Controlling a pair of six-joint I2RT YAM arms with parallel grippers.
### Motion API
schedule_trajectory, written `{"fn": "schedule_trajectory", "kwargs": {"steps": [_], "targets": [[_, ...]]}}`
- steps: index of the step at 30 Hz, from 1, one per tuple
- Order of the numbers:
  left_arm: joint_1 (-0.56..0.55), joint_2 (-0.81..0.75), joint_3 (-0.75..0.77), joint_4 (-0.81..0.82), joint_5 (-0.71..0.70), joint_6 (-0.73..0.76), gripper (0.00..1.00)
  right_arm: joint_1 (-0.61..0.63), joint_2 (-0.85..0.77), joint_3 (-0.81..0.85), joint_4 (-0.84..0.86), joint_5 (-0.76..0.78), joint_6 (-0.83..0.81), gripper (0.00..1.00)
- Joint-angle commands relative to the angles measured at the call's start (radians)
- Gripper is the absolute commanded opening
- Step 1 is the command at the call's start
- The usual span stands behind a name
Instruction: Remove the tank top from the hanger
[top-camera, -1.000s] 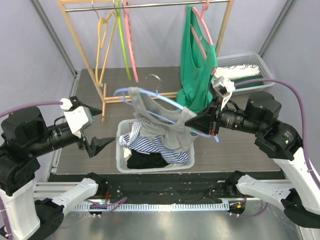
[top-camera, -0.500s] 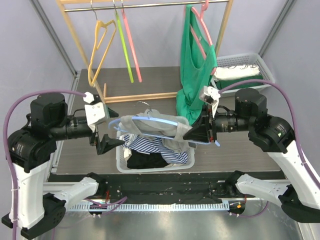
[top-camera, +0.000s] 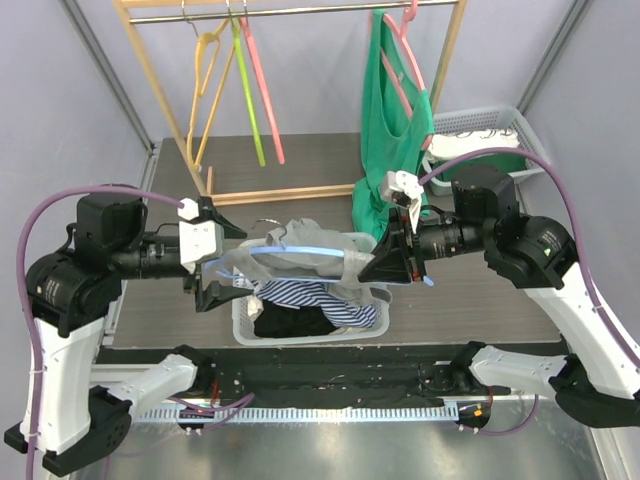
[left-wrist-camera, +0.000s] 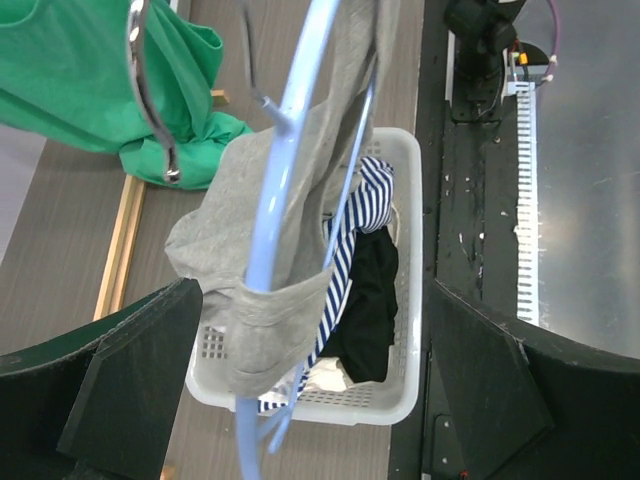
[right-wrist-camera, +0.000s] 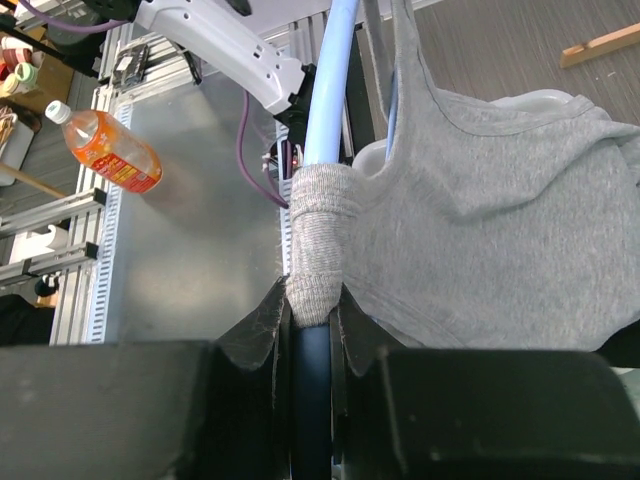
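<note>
A grey tank top (top-camera: 318, 262) hangs on a light blue hanger (top-camera: 290, 250), held roughly level above a white basket (top-camera: 240, 322). My right gripper (top-camera: 385, 268) is shut on the hanger's right end. In the right wrist view my right gripper (right-wrist-camera: 315, 315) pinches the blue bar (right-wrist-camera: 325, 100) just below the grey strap (right-wrist-camera: 317, 235) wrapped round it. My left gripper (top-camera: 228, 262) is open at the hanger's left end. In the left wrist view its fingers (left-wrist-camera: 130, 380) stand either side of the grey fabric (left-wrist-camera: 270, 220) and the hanger (left-wrist-camera: 290, 150), apart from both.
The basket (left-wrist-camera: 400, 400) holds a striped shirt (top-camera: 300, 292) and black clothing (top-camera: 290, 322). Behind stands a wooden rack (top-camera: 300, 10) with a green top (top-camera: 385, 140) on a pink hanger and several bare hangers (top-camera: 205, 70). A second basket (top-camera: 490, 125) sits back right.
My left gripper has moved right, up to the hanger's left end. My right gripper has lowered the hanger and flattened it over the basket.
</note>
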Motion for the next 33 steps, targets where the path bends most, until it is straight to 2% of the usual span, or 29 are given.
{"fn": "schedule_trajectory", "kwargs": {"steps": [1,6,10,13,15,18,19,21,22,24,25,26,28,30,32,33], "targets": [[0.005,0.015,-0.022,-0.003,-0.003,0.034,1.0,0.014,-0.008,0.069,0.037,-0.042,-0.028,0.01],[0.006,0.017,-0.084,0.021,0.003,0.025,1.0,0.024,0.022,0.109,0.049,-0.054,-0.032,0.01],[0.005,0.041,-0.048,0.026,-0.009,0.028,0.95,0.048,0.061,0.15,0.02,-0.036,-0.057,0.01],[0.005,0.052,-0.025,0.012,-0.023,0.047,0.81,0.051,0.065,0.17,0.017,-0.008,-0.066,0.01],[0.005,0.048,-0.018,0.008,-0.024,0.052,0.75,0.051,0.064,0.176,0.014,0.024,-0.069,0.01],[0.005,0.043,0.004,-0.009,-0.029,0.067,0.59,0.051,0.058,0.158,0.016,0.079,-0.075,0.01],[0.006,0.043,0.008,-0.015,-0.032,0.072,0.51,0.051,0.055,0.156,0.019,0.113,-0.078,0.01],[0.005,0.04,0.016,-0.034,-0.04,0.089,0.43,0.053,0.053,0.153,0.026,0.124,-0.08,0.01],[0.006,0.038,0.015,-0.04,-0.041,0.094,0.36,0.05,0.053,0.155,0.032,0.134,-0.078,0.01],[0.005,0.035,0.01,-0.052,-0.04,0.1,0.3,0.051,0.052,0.153,0.045,0.154,-0.077,0.01],[0.005,0.031,0.005,-0.051,-0.041,0.103,0.21,0.051,0.052,0.153,0.048,0.167,-0.078,0.01],[0.005,0.028,0.004,-0.051,-0.043,0.103,0.16,0.051,0.05,0.15,0.054,0.176,-0.078,0.01],[0.005,0.023,0.005,-0.048,-0.055,0.104,0.09,0.051,0.048,0.135,0.062,0.219,-0.077,0.01],[0.005,0.019,0.005,-0.029,-0.067,0.088,0.07,0.051,0.041,0.113,0.095,0.284,-0.064,0.01],[0.005,0.012,-0.001,0.015,-0.097,0.063,0.03,0.051,0.018,0.058,0.138,0.413,-0.043,0.02],[0.005,0.006,-0.007,0.04,-0.112,0.02,0.03,0.051,0.007,0.032,0.196,0.462,-0.034,0.09]]}}
